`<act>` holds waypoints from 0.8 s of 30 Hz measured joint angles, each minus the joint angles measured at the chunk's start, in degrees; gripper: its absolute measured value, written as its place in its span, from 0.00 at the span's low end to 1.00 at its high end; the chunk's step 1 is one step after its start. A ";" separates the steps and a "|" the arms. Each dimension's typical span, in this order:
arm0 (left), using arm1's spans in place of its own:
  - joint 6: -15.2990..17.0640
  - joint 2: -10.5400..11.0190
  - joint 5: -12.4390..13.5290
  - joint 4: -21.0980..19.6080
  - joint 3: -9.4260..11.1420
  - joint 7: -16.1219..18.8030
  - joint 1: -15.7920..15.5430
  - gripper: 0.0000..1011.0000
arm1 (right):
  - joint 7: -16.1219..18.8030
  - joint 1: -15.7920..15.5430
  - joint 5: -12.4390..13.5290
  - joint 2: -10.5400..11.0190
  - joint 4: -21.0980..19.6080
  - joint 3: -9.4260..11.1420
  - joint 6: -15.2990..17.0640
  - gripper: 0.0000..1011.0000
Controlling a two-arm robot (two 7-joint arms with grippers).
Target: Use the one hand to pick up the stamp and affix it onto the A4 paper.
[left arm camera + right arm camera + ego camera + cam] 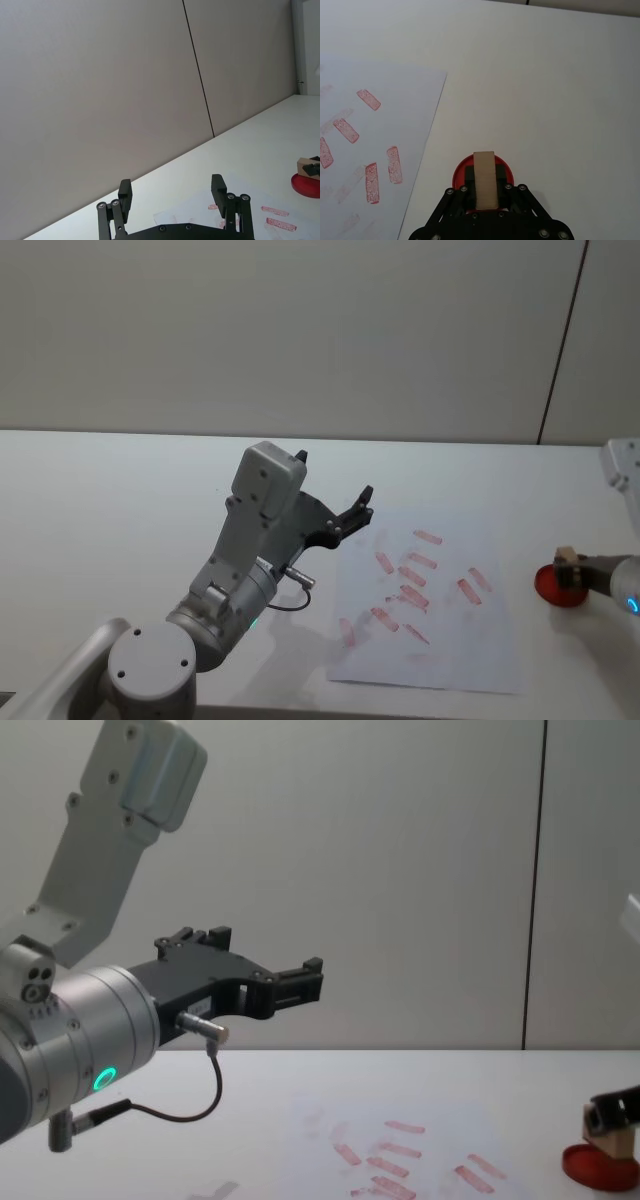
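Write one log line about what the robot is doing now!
right gripper: shut on stamp | stamp: on red ink pad, beside A4 paper | left gripper: open, raised, idle | stage: inking

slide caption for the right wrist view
Right gripper holds the stamp on the red ink pad, beside the printed A4 paper.

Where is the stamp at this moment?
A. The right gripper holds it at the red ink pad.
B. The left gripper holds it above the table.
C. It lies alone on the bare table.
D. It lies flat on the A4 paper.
A: the right gripper is shut on the stamp directly over the red ink pad, beside the A4 paper, while the left gripper is open and empty.
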 joint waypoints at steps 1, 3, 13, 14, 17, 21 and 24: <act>0.00 0.00 0.00 0.00 0.00 0.00 0.00 0.99 | 0.07 0.00 -0.02 0.01 -0.18 0.02 -0.03 0.21; 0.00 0.00 0.00 0.00 0.00 0.00 0.00 0.99 | 0.19 0.04 -0.08 0.03 -0.60 0.08 -0.13 0.21; 0.00 0.00 0.00 0.00 0.00 0.00 0.00 0.99 | 2.01 1.21 -0.89 -0.10 -1.87 0.21 -1.12 0.21; 0.00 0.00 0.00 0.00 0.00 0.00 0.00 0.99 | 2.24 1.36 -1.01 -0.15 -1.83 0.18 -1.16 0.21; 0.00 0.00 0.00 0.00 0.00 0.00 0.00 0.99 | 2.99 2.20 -1.47 -0.34 -1.22 0.03 -1.13 0.21; 0.00 0.00 0.00 0.00 0.00 0.00 0.00 0.99 | 4.24 3.63 -2.34 -0.68 0.35 -0.24 -0.72 0.21; 0.00 0.00 0.00 0.00 0.00 0.00 0.00 0.99 | 5.40 5.07 -3.15 -1.05 2.10 -0.55 -0.28 0.21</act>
